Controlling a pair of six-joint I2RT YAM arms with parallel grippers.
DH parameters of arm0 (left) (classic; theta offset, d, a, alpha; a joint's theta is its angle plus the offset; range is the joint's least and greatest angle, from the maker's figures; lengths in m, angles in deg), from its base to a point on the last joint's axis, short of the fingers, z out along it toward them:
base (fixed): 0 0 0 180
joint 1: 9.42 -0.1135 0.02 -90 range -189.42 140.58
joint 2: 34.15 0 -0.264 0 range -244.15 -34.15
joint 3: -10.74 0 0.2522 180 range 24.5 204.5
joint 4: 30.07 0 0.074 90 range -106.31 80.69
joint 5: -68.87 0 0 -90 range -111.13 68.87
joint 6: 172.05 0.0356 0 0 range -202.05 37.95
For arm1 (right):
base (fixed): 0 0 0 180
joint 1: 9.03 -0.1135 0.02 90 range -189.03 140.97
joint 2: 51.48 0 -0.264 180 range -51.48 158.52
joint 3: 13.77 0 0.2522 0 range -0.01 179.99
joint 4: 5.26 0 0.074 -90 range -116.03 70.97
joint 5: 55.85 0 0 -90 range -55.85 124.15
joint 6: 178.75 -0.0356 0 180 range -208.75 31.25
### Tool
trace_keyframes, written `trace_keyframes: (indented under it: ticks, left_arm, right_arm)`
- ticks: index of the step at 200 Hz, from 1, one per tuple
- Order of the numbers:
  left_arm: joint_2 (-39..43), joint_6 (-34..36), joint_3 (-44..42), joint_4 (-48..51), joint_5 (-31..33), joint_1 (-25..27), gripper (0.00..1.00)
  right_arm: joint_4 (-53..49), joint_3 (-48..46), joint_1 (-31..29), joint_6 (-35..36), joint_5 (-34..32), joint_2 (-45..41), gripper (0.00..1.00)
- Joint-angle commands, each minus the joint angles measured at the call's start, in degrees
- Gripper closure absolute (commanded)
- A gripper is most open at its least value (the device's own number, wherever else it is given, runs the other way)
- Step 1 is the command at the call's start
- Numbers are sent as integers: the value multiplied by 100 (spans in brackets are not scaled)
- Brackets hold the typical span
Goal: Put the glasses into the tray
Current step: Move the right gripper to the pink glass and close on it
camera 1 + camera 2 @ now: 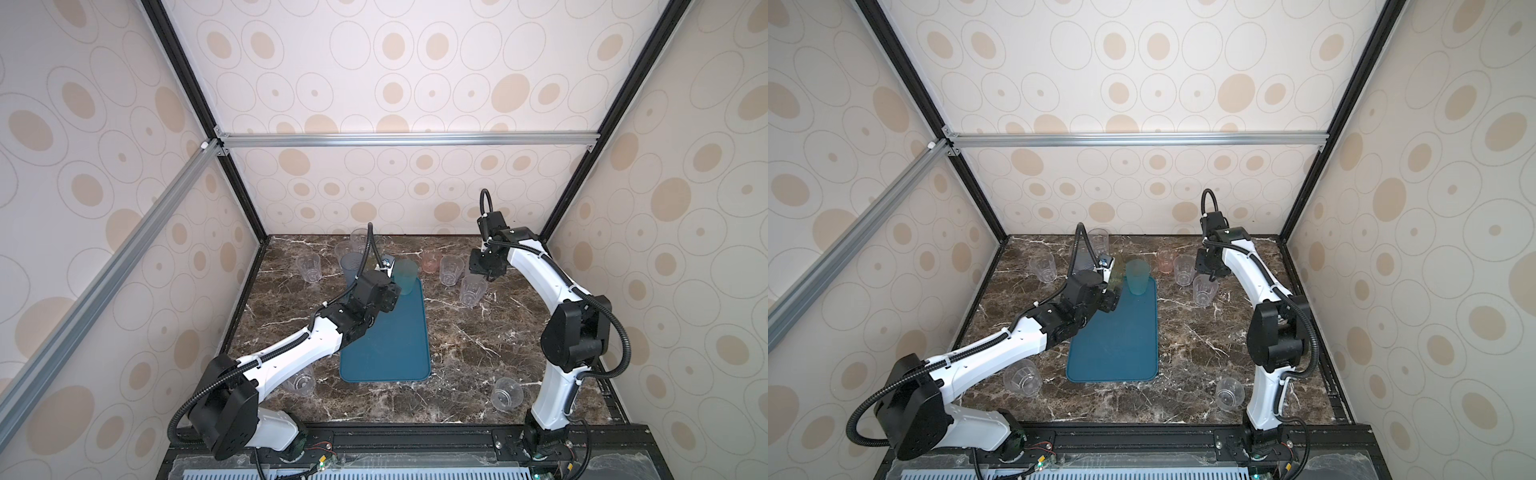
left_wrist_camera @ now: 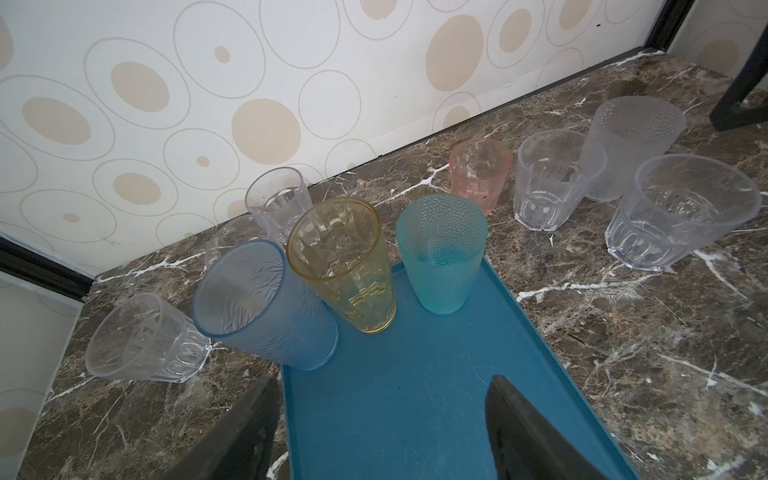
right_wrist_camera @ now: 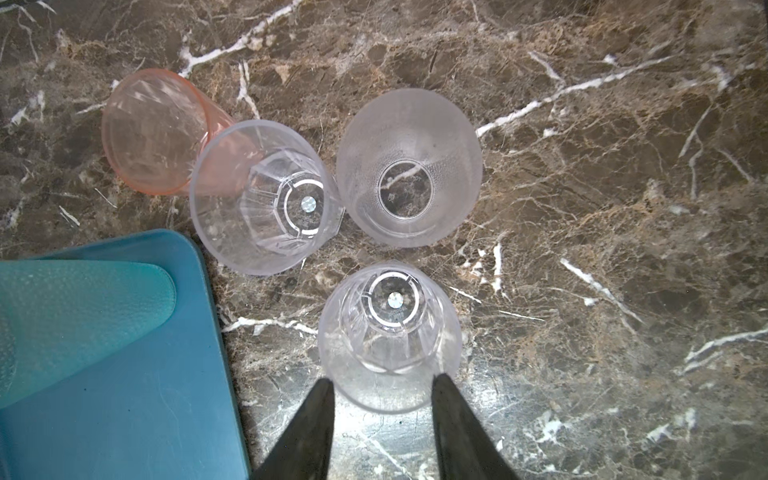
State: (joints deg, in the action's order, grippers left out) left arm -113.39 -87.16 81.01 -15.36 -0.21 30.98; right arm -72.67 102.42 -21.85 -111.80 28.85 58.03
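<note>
Walls papered with beige ovals close in the dark marble table (image 1: 457, 332) on three sides, and a black rail runs along its front edge. The teal-blue tray (image 1: 386, 345) lies lengthwise in the middle, its long rims running front to back. A teal-green glass (image 1: 405, 276) stands upright on the tray's far end, just inside the rim. The tray's middle and near end lie bare.

In the left wrist view a yellow glass (image 2: 340, 266) and a frosted blue glass (image 2: 257, 299) stand side by side at the tray's far left corner. Whether their bases sit on the tray or just off it I cannot tell. The left claw (image 2: 382, 380) hangs over the tray, jaws wide apart with nothing between them.

Right of the tray, near the back wall, four glasses crowd together: a pink glass (image 3: 153, 133), a clear faceted glass (image 3: 262, 195) just beside it, a pale frosted glass (image 3: 409, 166), and a second clear glass (image 3: 388, 336) nearest the front. The right claw (image 3: 384, 380) hovers over the second clear glass's rim, jaws partly apart, gripping nothing.

A front-left clear glass (image 1: 1021, 376) stands by the tray's near corner, close under the left arm. A front-right clear glass (image 1: 1229, 392) stands beside the right arm's base. Between the tray's right rim and the right arm the table lies open.
</note>
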Motion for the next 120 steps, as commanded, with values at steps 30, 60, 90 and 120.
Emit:
trace_keyframes:
  ticks: [30, 60, 90, 120]
  left_arm:
    - [140, -25, -72, 37, -42, -173, 22]
    - [126, -53, -106, 54, -96, -192, 22]
    - [178, -87, -206, 81, -80, -232, 22]
    - [227, -165, -285, 123, -139, -246, 22]
  right_arm:
    - [223, 396, -210, -139, 427, 381, 58]
    - [438, 984, -291, -112, 474, 932, 58]
    - [943, 1373, -495, 46, 416, 1410, 58]
    - [1269, 1807, -511, 394, 310, 1939, 58]
